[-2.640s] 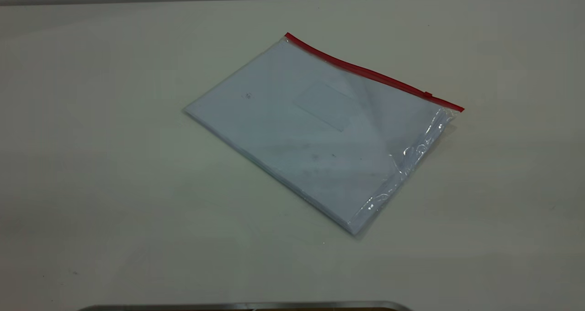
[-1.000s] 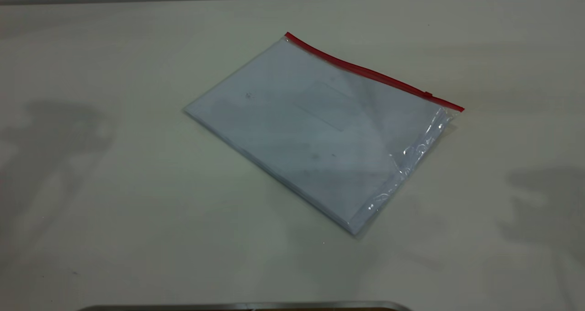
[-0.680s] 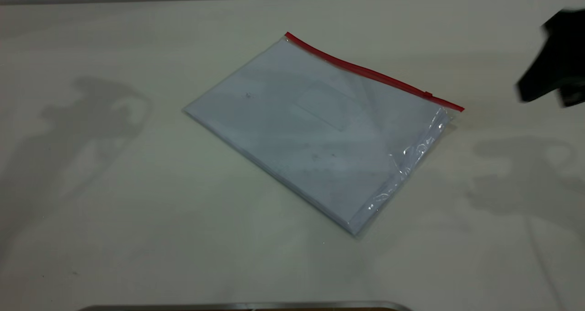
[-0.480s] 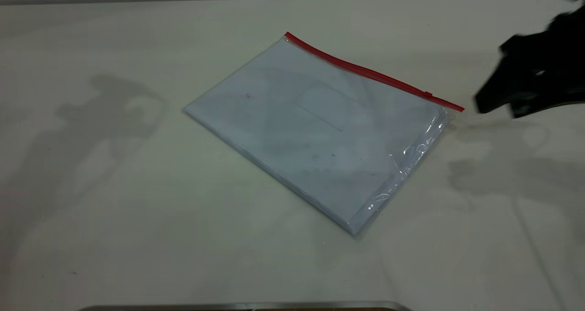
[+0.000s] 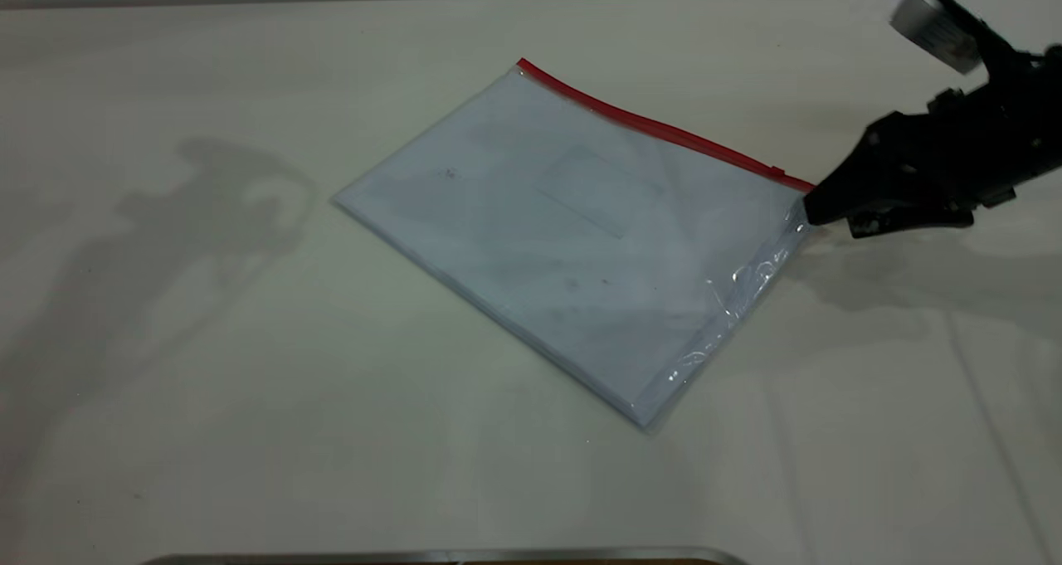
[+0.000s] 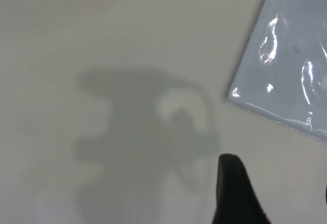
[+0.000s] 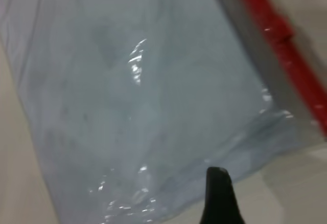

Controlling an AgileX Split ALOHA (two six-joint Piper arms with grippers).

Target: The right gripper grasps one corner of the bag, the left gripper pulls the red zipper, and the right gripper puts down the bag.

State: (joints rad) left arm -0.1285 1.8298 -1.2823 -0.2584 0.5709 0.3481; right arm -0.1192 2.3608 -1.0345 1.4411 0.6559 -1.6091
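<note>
The bag (image 5: 572, 233) lies flat on the table (image 5: 207, 432), holding white sheets; its long axis follows the red zipper (image 5: 664, 129) slanting toward the far left. The right gripper (image 5: 817, 208) reaches the red-tipped corner (image 5: 803, 190) (jaw spread indiscernible). The left gripper (image 6: 276, 193) hovers well apart, its jaw spread equally unclear.

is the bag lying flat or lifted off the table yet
Flat. The bag lies spread on the table, no edge raised; the right gripper is just at its red-tipped corner.
</note>
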